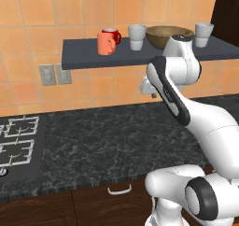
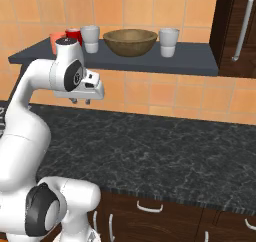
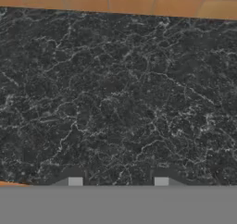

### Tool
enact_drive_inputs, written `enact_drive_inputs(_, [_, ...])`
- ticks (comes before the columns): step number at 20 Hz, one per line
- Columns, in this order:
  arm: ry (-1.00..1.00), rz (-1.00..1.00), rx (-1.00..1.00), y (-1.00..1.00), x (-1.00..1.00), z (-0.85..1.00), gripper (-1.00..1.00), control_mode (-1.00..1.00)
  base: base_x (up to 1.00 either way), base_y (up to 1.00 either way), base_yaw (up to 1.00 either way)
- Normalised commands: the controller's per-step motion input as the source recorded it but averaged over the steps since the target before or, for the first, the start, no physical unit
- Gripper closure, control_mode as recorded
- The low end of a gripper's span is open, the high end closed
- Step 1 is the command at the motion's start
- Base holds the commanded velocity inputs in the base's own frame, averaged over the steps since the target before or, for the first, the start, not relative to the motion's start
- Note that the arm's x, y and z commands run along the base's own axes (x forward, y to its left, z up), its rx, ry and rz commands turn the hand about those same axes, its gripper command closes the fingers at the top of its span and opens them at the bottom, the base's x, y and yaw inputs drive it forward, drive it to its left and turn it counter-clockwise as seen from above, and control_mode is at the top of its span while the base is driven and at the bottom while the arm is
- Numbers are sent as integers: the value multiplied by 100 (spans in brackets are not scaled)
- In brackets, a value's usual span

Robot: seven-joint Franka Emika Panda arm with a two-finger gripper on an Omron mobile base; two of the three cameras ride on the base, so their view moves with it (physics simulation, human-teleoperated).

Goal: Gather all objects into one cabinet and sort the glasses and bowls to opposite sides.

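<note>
No writing is legible on any ware. A dark grey slab shelf (image 2: 190, 61) on the orange tiled wall carries a salmon-orange mug (image 1: 105, 44), a red mug (image 1: 112, 35), a pale grey tumbler (image 2: 90, 38), a wide brown bowl (image 2: 130, 41) and a second tumbler (image 2: 168, 42), all above and beyond the fingers; the bowl sits between the two tumblers, the mugs clustered at the far left; the white arm bends at the elbow under the shelf, its gripper (image 2: 81, 101) pointing down over the black marbled worktop (image 3: 115, 93); the fingers (image 3: 161, 181) stand spread apart, pinching nothing.
</note>
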Motion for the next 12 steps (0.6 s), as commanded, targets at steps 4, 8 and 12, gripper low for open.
enact_drive_inputs(4, [-7, 1, 0, 0, -30, 31, -100, -100, 0, 0, 0])
enact_drive_inputs(8, [-42, 0, 0, -4, -85, 99, -100, -100, 0, 0, 0])
enact_drive_inputs(12, [-31, 0, 0, -22, -83, 76, -100, -100, 0, 0, 0])
